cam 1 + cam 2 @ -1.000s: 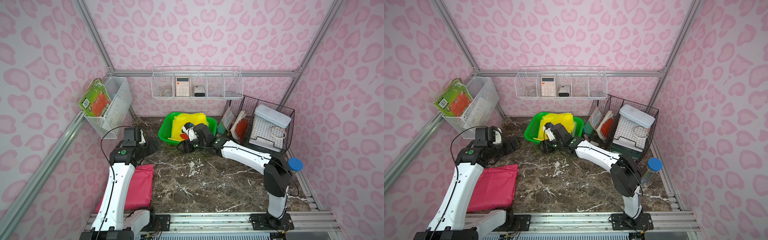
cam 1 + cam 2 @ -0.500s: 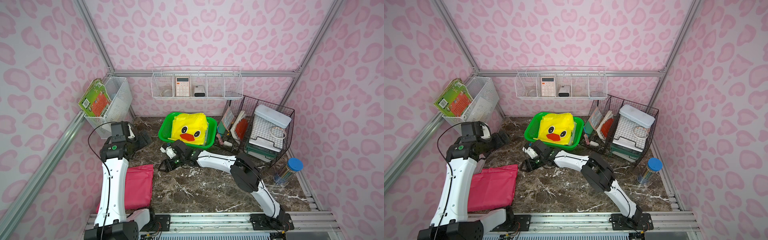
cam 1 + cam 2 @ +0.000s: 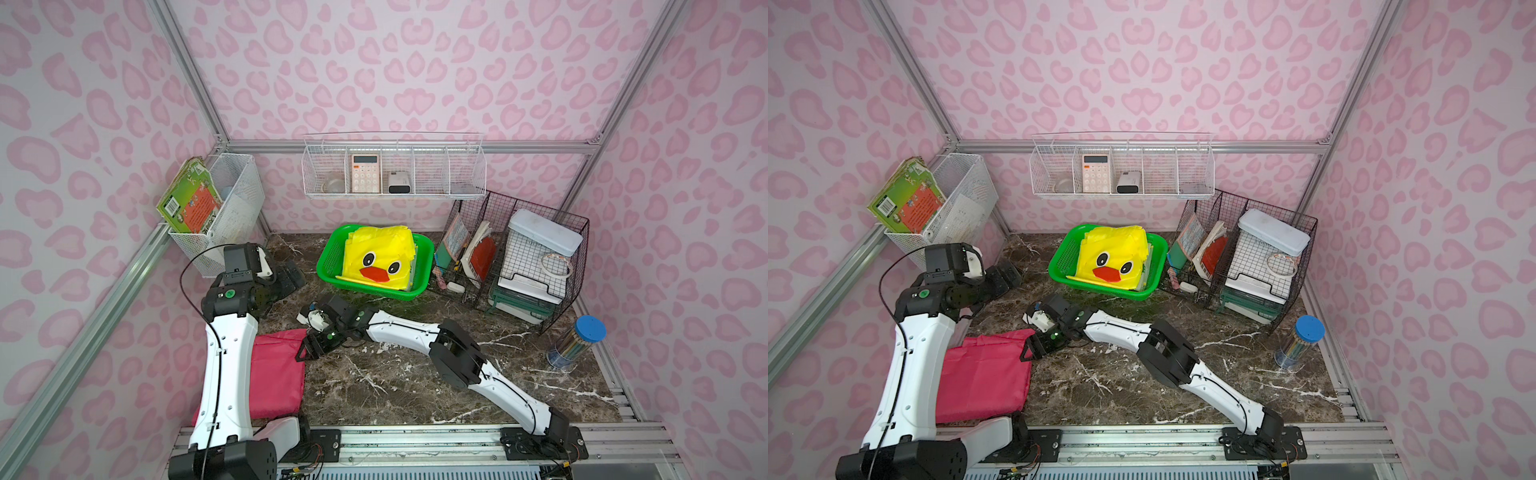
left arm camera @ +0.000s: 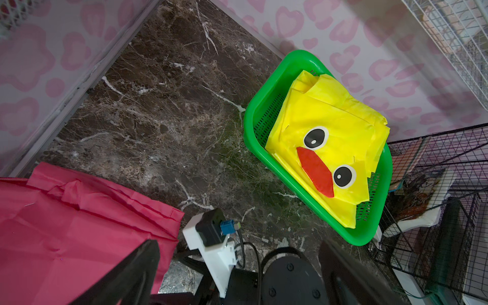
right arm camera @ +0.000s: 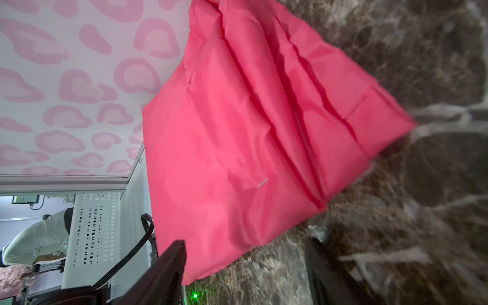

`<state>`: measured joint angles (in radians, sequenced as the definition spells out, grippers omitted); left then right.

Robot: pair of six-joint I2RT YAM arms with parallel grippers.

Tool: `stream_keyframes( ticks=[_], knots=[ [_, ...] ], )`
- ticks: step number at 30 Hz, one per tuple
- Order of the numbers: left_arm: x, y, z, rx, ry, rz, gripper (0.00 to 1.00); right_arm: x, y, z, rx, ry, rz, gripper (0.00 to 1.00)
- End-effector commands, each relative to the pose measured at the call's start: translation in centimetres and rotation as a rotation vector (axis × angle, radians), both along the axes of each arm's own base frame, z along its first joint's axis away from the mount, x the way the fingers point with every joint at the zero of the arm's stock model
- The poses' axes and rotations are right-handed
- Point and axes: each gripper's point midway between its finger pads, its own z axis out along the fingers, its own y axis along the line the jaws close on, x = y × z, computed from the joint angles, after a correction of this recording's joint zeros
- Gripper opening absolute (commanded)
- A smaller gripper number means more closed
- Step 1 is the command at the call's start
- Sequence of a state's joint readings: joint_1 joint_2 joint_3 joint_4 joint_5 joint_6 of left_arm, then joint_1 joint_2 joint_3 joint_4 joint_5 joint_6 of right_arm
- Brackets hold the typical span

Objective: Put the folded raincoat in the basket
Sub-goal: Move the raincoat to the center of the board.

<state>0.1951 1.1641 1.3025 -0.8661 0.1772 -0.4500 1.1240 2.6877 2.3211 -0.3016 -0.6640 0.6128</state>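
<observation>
Marble tabletop (image 3: 395, 386): raincoat (image 3: 380, 257) lies in basket (image 3: 328, 266). Beside basket, left gripper (image 3: 293, 276) spread wide; in front of basket, right gripper (image 3: 306, 351) spread, at corner of pink cloth (image 3: 276, 374).

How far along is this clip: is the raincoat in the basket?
Done: the yellow raincoat lies folded inside the green basket. In hand: nothing; the right gripper is open by a corner of the pink cloth on the table, the left gripper open and empty. Left: perhaps only that pink cloth, if it counts too.

Raincoat (image 3: 380, 257) lies in the basket (image 3: 365, 289) (wire rack (image 3: 578, 266) just right).
</observation>
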Motion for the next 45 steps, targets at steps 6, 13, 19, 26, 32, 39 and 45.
stream_keyframes(
  ticks=[6,13,19,26,32,39,45],
  knots=[
    [0.2,-0.4,-0.4,-0.024,0.0,-0.011,0.99,-0.4,0.3,-0.3,0.021,0.118,0.029,0.68],
    [-0.1,-0.6,-0.8,-0.033,0.005,-0.015,0.99,-0.4,0.8,-0.4,0.041,0.148,0.035,0.63],
    [-0.2,-0.7,-1.1,-0.047,0.007,-0.016,0.99,-0.3,1.0,-0.3,0.057,0.163,0.035,0.25],
    [-0.2,-1.0,-1.5,-0.061,0.017,-0.025,0.99,0.1,0.9,1.4,0.069,0.12,0.028,0.0],
    [0.0,-2.1,-1.8,-0.111,0.022,-0.067,0.99,1.7,-1.4,5.2,0.097,0.037,-0.034,0.0],
    [-0.3,-3.3,-2.3,-0.145,0.037,-0.134,0.99,3.5,-8.4,5.6,0.076,0.046,-0.131,0.0],
    [-0.9,-4.7,-3.6,-0.176,0.072,-0.2,0.99,3.0,-14.3,3.9,-0.002,0.05,-0.169,0.0]
  ],
)
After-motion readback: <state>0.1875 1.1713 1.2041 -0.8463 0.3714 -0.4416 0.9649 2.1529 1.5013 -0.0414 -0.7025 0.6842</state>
